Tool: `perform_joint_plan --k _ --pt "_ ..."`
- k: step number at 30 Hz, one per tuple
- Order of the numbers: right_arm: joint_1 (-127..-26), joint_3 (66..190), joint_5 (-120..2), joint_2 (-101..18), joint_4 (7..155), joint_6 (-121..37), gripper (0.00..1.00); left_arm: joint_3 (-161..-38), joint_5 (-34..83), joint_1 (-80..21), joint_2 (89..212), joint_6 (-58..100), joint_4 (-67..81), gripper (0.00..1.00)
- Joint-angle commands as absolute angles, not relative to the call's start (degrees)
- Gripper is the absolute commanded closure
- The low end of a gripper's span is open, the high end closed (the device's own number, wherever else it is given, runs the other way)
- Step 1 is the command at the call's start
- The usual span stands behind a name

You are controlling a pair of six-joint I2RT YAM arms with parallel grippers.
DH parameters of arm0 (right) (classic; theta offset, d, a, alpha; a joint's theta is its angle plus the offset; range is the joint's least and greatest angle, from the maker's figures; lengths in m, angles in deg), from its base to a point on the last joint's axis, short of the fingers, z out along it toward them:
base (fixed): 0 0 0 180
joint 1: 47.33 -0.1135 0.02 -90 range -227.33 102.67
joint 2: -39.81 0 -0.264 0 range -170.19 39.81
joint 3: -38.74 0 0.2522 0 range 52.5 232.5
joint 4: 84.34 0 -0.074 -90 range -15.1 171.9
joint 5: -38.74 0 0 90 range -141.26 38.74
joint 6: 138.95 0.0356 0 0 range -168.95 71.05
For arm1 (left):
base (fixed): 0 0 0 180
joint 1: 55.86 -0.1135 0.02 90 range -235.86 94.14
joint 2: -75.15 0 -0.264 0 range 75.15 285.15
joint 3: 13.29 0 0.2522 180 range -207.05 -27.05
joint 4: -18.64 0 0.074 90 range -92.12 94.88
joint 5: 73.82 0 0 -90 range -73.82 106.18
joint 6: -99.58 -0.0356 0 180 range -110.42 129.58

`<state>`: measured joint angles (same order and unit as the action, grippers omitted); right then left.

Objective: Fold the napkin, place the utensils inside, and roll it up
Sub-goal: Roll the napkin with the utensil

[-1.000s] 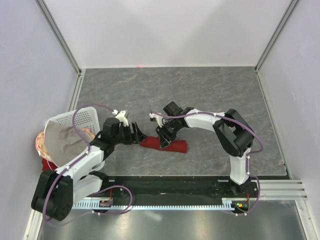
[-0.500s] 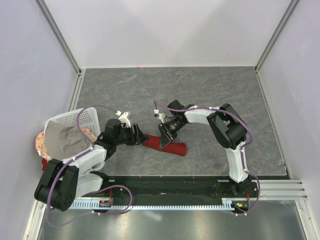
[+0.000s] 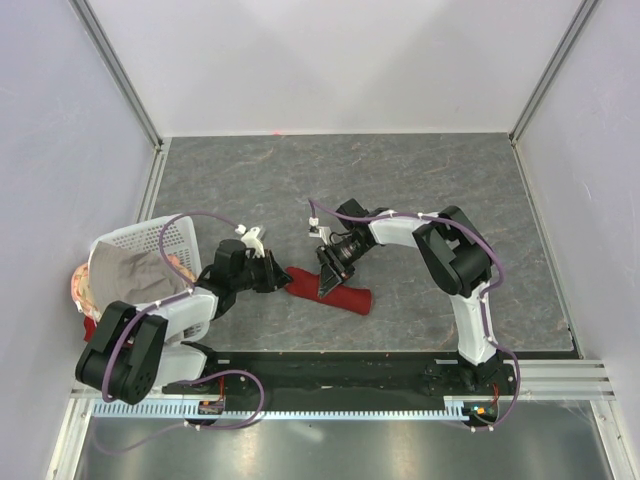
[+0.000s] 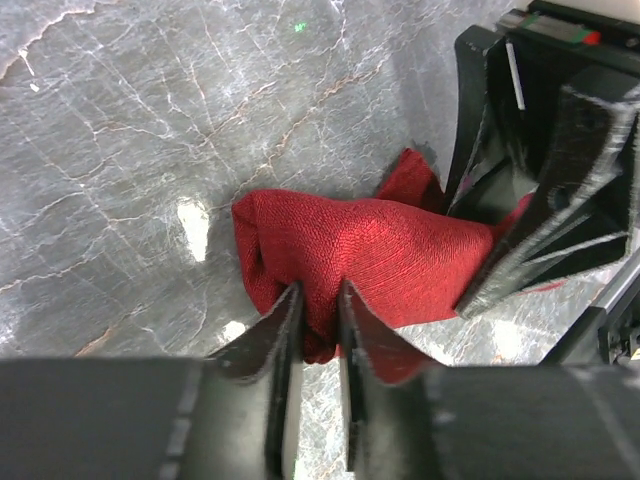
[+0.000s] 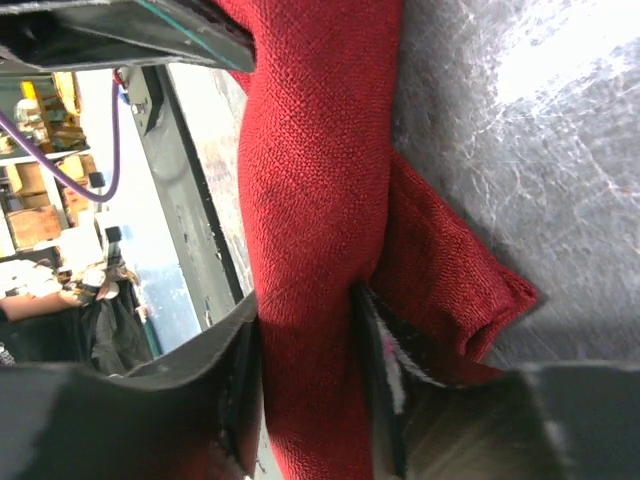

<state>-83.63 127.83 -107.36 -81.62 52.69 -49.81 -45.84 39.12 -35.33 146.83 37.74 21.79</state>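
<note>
Between the nearly closed jaws of our left gripper point(image 4: 317, 330) sits the near edge of the napkin point(image 4: 370, 250), a thick roll lying on the table point(image 4: 150, 120) just ahead of that hand. Further along, our right gripper point(image 5: 310, 370), half open, clasps the roll from both sides. No utensils show. To finish well, we should pinch firmly and turn both ends together, so nothing loosens.

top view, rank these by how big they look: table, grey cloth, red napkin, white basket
1. table
2. white basket and grey cloth: look alike, and the cloth hides part of the basket
3. red napkin
</note>
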Motion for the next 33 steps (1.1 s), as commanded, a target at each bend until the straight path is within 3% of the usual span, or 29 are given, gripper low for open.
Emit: perform_joint_plan --k 1,4,9,14,21,33 --pt "-83.7 128.2 -99.7 -78.8 52.5 -50.3 0.47 -46.6 39.8 -34.9 147.9 38.2 23.3 0.82" --pt "-83.8 128.0 -96.7 -74.7 52.1 -50.4 0.37 -48.4 39.5 -34.9 148.0 38.1 19.4 0.85" --pt "-87.0 126.6 -83.6 -64.9 52.4 -53.1 0.30 -55.3 39.5 -34.9 150.6 37.6 9.5 0.87" --pt "-95.4 119.4 -59.7 -54.4 60.6 -57.6 0.27 -60.6 39.6 -34.9 153.7 38.8 1.3 0.87" --pt "-105.9 111.5 -41.7 -52.0 70.2 -60.9 0.26 -62.8 41.0 -35.0 155.9 39.2 -0.7 0.87" --pt "-109.0 109.7 -39.5 -58.2 74.3 -63.4 0.23 -63.9 41.1 -34.9 156.6 38.8 -1.6 0.88"
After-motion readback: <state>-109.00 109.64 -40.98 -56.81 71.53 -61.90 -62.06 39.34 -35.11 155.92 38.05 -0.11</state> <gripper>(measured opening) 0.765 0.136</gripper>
